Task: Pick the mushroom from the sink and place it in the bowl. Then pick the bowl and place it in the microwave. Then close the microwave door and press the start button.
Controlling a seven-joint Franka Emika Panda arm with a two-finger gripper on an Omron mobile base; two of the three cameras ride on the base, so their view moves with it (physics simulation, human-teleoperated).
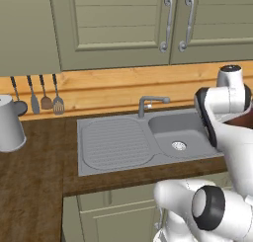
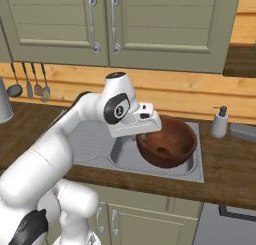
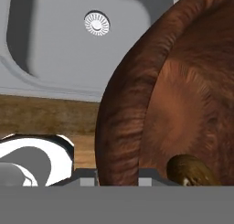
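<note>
A: What is the arm doing over the sink (image 1: 113, 142)?

B: It is holding one bowl (image 2: 167, 141), dark reddish-brown, above the right part of the basin. The gripper (image 2: 145, 134) is sitting at the bowl's left rim, and in the hand view the rim is running up between the two fingertips, so the fingers are pinching the bowl's wall (image 3: 123, 127).

A: And the mushroom?

B: One mushroom (image 3: 189, 172) is lying inside the bowl, a small brownish lump low on the inner wall. From the right base camera it is showing as a dark spot near the bottom of the bowl (image 2: 162, 150).

A: How many drains is the sink showing?

B: One round metal drain ring (image 1: 179, 146) in the one basin, with one ribbed drainboard (image 1: 114, 143) to its left and one curved faucet (image 1: 150, 103) behind.

A: What else is standing around?

B: Four utensils (image 1: 37, 95) are hanging on the wooden wall at the left, and one pale grey kettle (image 1: 9, 123) is standing on the dark counter (image 1: 29, 186) beneath them. One soap dispenser (image 2: 219, 121) is standing right of the sink. Above, two cabinet doors are meeting, with two curved metal handles (image 1: 177, 22) side by side.

A: Is the bowl touching the sink?

B: I cannot tell; it is hanging tilted toward the right base camera.
</note>
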